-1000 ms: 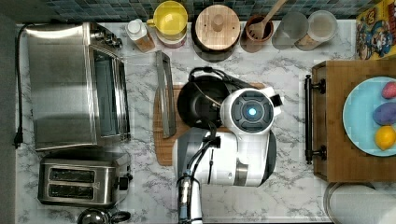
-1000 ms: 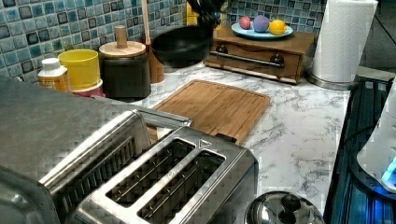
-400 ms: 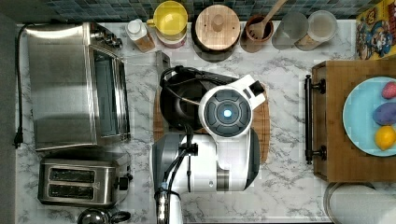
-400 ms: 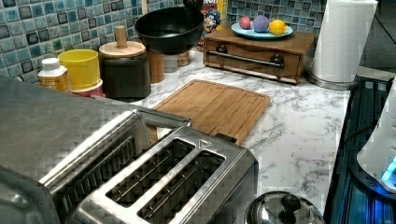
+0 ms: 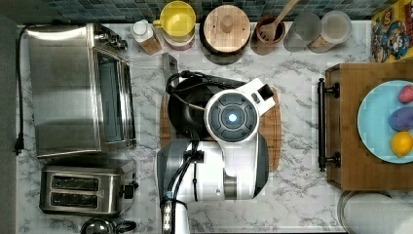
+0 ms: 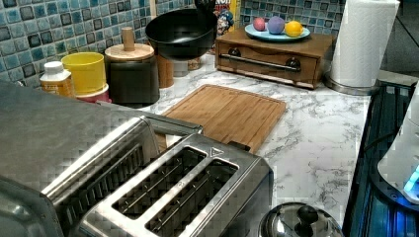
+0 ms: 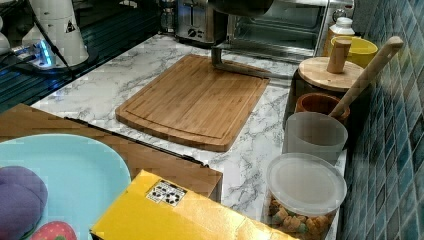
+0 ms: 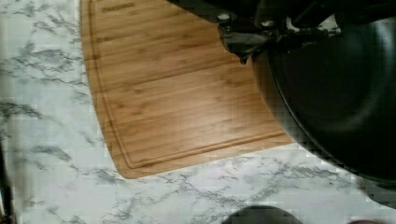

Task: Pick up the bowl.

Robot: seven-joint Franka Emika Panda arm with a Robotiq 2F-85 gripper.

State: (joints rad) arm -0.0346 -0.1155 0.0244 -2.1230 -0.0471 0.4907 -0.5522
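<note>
The black bowl [image 6: 180,32] hangs in the air above the far end of the wooden cutting board [image 6: 228,112], tilted so its dark inside faces the left view. My gripper [image 6: 205,6] is shut on its rim from above. In the wrist view the fingers [image 8: 243,42] clamp the edge of the bowl [image 8: 345,93] over the board [image 8: 177,93]. From the top view, the bowl [image 5: 187,105] is partly hidden under the arm's white wrist [image 5: 232,117]. The bowl's underside [image 7: 240,6] shows at the right view's upper edge.
A toaster oven [image 5: 78,87] and toaster [image 5: 83,190] stand at the top view's left. A wooden-lidded canister [image 5: 226,29], yellow cup [image 5: 178,22], brown bowl with spoon [image 5: 268,31] and jars line the back wall. A wooden box [image 5: 350,126] carries a blue plate [image 5: 377,122] of fruit.
The bowl has risen off the counter and shifted toward the top view's left, over the cutting board, with the gripper still shut on it. Since 0.4 s ago it has barely moved.
</note>
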